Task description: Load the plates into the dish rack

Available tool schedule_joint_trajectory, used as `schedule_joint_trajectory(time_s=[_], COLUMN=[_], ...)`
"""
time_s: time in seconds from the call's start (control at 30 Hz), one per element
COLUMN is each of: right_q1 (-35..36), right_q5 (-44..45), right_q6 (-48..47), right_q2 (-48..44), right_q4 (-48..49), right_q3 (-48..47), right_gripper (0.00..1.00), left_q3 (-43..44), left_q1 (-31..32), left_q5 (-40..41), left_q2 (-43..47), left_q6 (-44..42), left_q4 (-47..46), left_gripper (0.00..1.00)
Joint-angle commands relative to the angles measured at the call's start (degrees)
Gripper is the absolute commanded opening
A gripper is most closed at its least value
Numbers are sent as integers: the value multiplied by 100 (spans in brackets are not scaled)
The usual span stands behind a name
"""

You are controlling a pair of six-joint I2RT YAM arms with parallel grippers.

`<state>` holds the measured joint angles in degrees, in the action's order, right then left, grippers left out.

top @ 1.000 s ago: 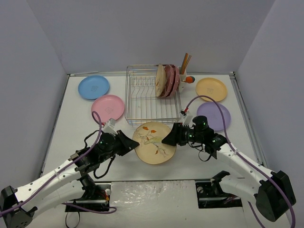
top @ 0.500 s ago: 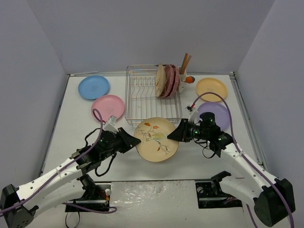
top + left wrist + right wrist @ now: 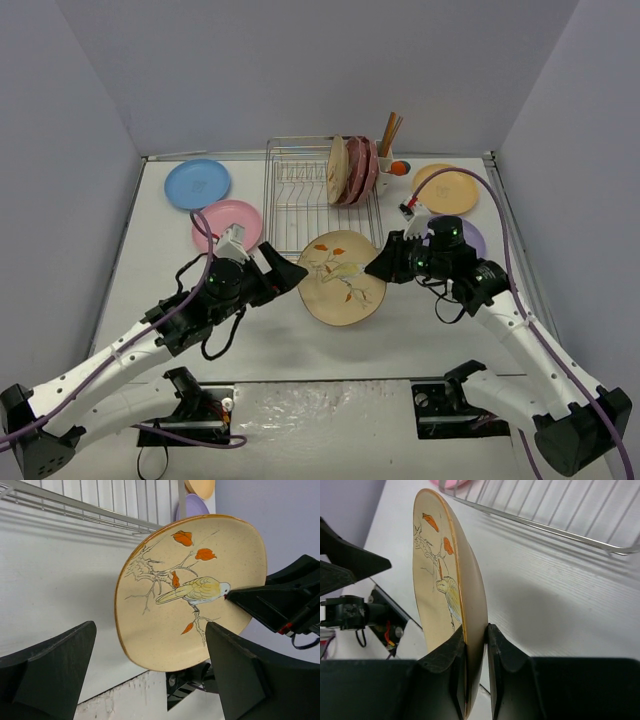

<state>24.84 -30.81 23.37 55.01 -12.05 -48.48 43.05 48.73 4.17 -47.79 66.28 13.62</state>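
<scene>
The beige bird plate [image 3: 343, 277] hangs just in front of the dish rack [image 3: 300, 205], clear of the tabletop [image 3: 160, 260] and tipped up towards standing on edge; the right pincer [image 3: 476, 635] is clamped narrow on its rim, one finger on the printed face and one on the back, and appears to carry the whole weight; that rim grip suits the job, since a plate has to go in edge-first between the wire dividers; the left pincer [image 3: 290, 275] stands wide on the plate's other side, its fingers flanking the rim without touching it, holding nothing, likely placed there to steady or hand over the plate and not to bear it; at the rack's end nearest the utensil cup [image 3: 392, 172] three plates [image 3: 352, 170] stand upright in neighbouring slots, one beige and two dark pink, so the free slots lie towards the rack's other end and the carried plate probably belongs beside them; a blue plate [image 3: 197, 184] and a pink plate [image 3: 227, 225] lie flat on the left-arm side of the rack, an orange-yellow plate [image 3: 447, 190] and a lavender plate [image 3: 468, 240], partly hidden by the right arm, on the other side, each within its own arm's reach.
</scene>
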Motion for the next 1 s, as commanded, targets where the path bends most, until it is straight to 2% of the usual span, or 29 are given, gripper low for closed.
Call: schedule_joint_trajectory(time_s=[0.0, 0.1, 0.27, 0.4, 0.5, 0.63, 0.83, 0.97], right_q1=[-6, -5, -1, 128, 292, 442, 1002, 1390], right_q5=[564, 881, 1569, 2237, 3029, 3991, 5455, 6912], right_q6=[-359, -456, -589, -795, -1014, -1202, -1665, -1946], right_q2=[38, 213, 753, 1403, 2173, 3007, 4351, 5176], right_q4=[63, -126, -531, -760, -860, -853, -609, -340], right_q3=[-979, -1471, -2565, -3527, -4275, -5235, -6603, -7461], right_gripper=[0, 0, 0, 0, 0, 0, 0, 0], left_q3=[543, 858, 1473, 1836, 1970, 1884, 1715, 1696], left_q1=[5, 5, -22, -250, -628, -1155, -2073, -2696], left_q5=[536, 1014, 2028, 2441, 2202, 1366, 512, 363], left_q2=[-92, -182, -359, -437, -549, -772, -907, -995], left_q6=[-358, -531, -908, -1279, -1849, -2436, -2964, -3240], left_q4=[522, 1312, 2706, 3327, 3278, 2775, 2228, 2302], left_gripper=[91, 96, 97, 97, 97, 97, 97, 97])
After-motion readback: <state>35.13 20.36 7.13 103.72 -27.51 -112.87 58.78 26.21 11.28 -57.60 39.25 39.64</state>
